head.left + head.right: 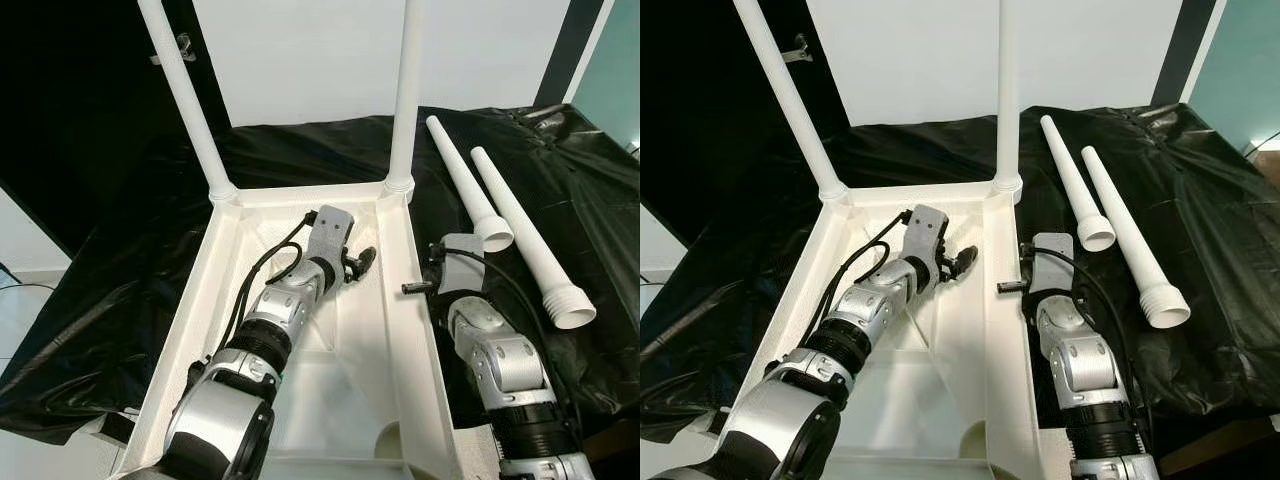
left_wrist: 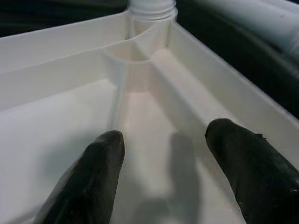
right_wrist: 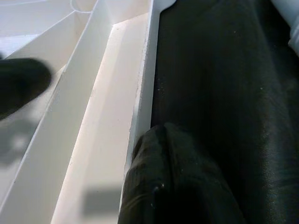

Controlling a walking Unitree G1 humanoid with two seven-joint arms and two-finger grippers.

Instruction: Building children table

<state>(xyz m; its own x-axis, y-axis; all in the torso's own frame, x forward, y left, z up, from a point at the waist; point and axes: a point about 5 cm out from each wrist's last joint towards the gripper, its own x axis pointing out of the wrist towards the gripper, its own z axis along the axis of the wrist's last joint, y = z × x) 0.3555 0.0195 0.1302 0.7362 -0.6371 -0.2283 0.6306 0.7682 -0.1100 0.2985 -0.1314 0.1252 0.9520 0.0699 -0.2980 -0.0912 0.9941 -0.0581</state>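
Observation:
The white table top (image 1: 222, 262) lies upside down on black cloth. Two white legs (image 1: 183, 92) (image 1: 406, 90) stand screwed into its far corners. Two loose legs (image 1: 463, 178) (image 1: 527, 243) lie on the cloth to the right. My left gripper (image 1: 362, 262) is inside the tray-like underside near the far right corner, open, with nothing between its fingers (image 2: 103, 154). My right gripper (image 1: 418, 287) sits at the table's right rim (image 3: 142, 88), open. One finger (image 3: 177, 182) rests outside against the rim, and the other (image 3: 18, 84) is over the inside.
The black cloth (image 1: 110, 300) covers the work table around the table top. An empty round leg socket (image 1: 390, 440) shows at the near right corner. A white wall (image 1: 300, 50) stands behind. Bare floor (image 1: 20, 310) lies at the left.

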